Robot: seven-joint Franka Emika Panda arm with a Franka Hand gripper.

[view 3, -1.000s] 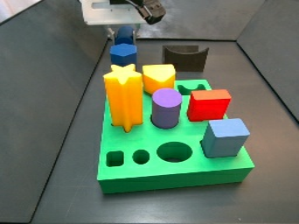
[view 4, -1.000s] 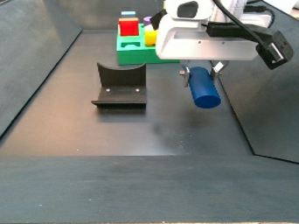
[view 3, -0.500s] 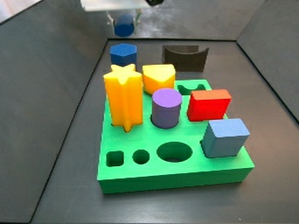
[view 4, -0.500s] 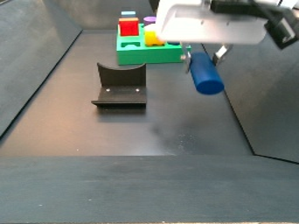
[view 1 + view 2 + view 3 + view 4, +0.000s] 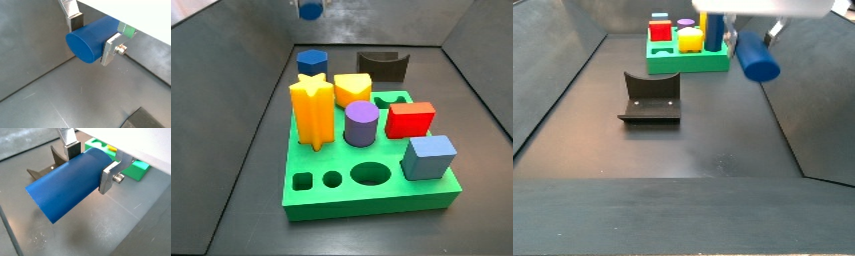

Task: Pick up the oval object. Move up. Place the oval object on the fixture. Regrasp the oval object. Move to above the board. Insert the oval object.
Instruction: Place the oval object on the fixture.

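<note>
Hanging high above the dark floor, the claw (image 5: 89,159) pinches the oval object (image 5: 69,184) between its silver fingers (image 5: 109,177), the blue peg tilted and clear of everything. In a side view it (image 5: 758,58) floats beside the board (image 5: 690,60), well apart from the fixture (image 5: 651,98). On the board (image 5: 325,199) stand a yellow star (image 5: 311,110), purple cylinder (image 5: 361,123), red block (image 5: 412,120) and pale blue cube (image 5: 429,156).

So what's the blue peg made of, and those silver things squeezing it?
The oval object, held in the gripper high above the floor, looks like smooth matte plastic: even blue, with no grain and no glare. The fingers look like brushed metal, flat silver plates with a screw, though painted plastic can't be excluded.
</note>
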